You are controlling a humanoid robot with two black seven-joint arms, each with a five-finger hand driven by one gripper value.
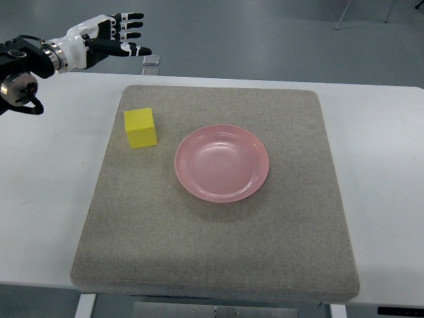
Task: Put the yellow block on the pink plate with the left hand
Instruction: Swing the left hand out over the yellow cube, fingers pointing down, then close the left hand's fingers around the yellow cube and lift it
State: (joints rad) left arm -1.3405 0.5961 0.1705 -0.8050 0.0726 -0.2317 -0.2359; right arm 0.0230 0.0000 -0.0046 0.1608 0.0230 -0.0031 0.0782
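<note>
Sitting bare on mat [218, 258], pink plate [222, 163], yellow block [140, 127] beside it

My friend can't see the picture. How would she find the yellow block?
Find the big grey mat covering the white table. The yellow block sits near its far left corner, left of the pink plate. It is the only cube, and the only yellow thing.

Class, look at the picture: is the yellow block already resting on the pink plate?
No, the yellow block sits on the grey mat, left of the pink plate.
</note>
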